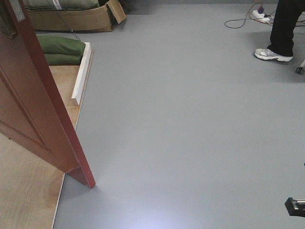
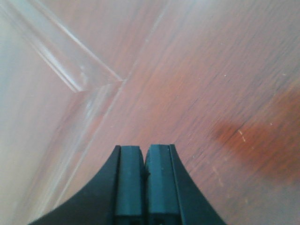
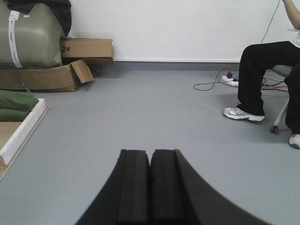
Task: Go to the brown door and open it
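Observation:
The brown door (image 1: 33, 105) stands at the left of the front view, swung open, its bottom corner resting near the edge of the grey floor. Its handle is partly in view at the top left corner. In the left wrist view the door's glossy reddish-brown surface (image 2: 201, 75) with a recessed panel moulding fills the frame. My left gripper (image 2: 144, 150) is shut and empty, very close to that surface. My right gripper (image 3: 150, 153) is shut and empty, held over the grey floor and pointing across the room.
A white wooden brace (image 1: 82, 72) lies on a plywood base (image 1: 28, 191) beside green bags (image 1: 59, 47). A cardboard box (image 1: 76, 18) stands at the back left. A seated person's leg and shoe (image 1: 272, 53) and cables with a power strip (image 1: 259, 14) are at the back right.

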Robot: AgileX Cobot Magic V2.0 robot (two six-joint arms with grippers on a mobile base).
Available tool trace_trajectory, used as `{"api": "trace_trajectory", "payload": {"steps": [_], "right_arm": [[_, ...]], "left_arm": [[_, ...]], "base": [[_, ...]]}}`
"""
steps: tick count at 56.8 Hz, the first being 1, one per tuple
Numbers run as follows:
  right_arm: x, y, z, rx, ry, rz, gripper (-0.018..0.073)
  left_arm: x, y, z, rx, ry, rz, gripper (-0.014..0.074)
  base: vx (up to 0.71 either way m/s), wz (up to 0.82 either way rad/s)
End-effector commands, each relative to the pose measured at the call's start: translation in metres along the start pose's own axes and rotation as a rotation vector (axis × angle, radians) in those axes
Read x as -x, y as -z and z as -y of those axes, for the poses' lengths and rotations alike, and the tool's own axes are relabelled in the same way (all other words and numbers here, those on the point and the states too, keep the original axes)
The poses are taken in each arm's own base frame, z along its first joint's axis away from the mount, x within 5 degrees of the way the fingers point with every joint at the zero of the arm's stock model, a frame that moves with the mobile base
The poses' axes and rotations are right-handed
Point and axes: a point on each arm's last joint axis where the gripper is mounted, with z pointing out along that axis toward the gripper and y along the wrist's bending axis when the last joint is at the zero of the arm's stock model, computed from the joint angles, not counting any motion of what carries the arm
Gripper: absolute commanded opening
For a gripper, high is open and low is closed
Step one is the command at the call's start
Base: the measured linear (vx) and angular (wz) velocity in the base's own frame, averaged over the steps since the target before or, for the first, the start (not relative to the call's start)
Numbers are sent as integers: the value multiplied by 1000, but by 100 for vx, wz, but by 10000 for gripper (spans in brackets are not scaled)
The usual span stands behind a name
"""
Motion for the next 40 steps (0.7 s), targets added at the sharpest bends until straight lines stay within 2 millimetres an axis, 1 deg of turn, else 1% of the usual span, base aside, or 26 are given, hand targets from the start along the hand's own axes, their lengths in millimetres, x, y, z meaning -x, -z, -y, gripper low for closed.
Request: {"api": "trace_trajectory", "payload": {"steps": [1,40], "right_arm": [[5,1,0,-3,10,81,0],[5,1,0,-3,10,81,0]], "left_arm": [[24,18,16,-47,1,130,-6],[24,18,16,-47,1,130,-6]], "base": [[5,-3],[11,1]]}}
